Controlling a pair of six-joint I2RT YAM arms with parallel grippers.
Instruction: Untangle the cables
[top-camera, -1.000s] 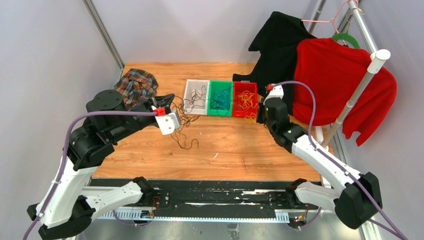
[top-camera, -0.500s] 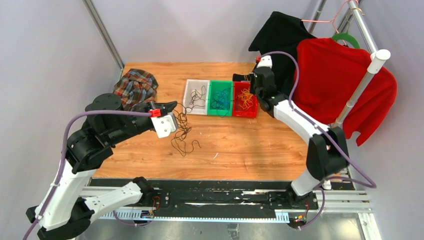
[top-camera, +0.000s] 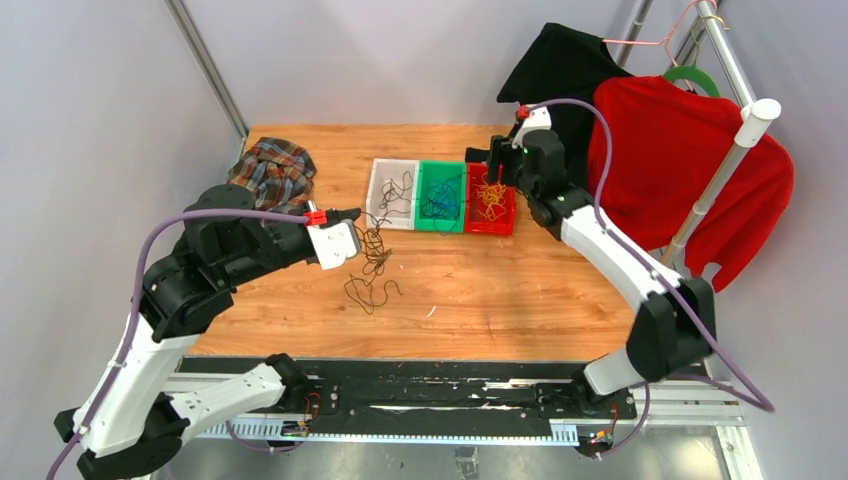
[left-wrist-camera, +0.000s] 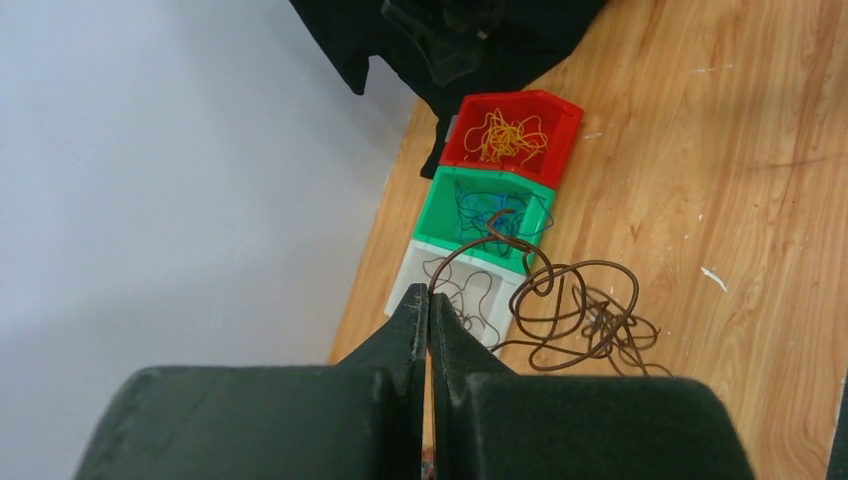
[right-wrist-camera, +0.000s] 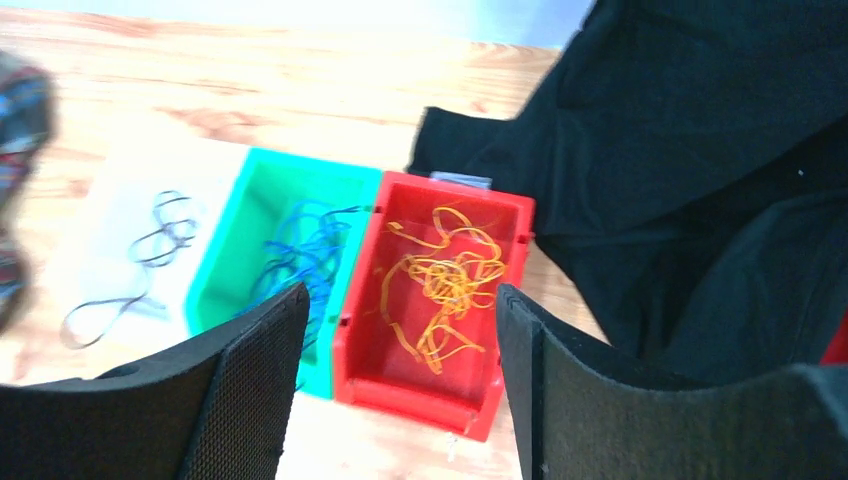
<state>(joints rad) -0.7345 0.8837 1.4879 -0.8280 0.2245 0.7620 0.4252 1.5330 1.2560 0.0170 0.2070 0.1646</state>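
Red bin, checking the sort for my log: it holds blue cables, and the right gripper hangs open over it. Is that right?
Not quite. The right wrist view shows the red bin holds yellow-orange cables, not blue. The right gripper does hang open over it.

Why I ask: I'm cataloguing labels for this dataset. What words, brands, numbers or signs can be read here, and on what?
No readable text in any view.
On the red bin, the green bin and the white bin: no lettering shows.
On the small pale tag behind the red bin: too blurred to read.
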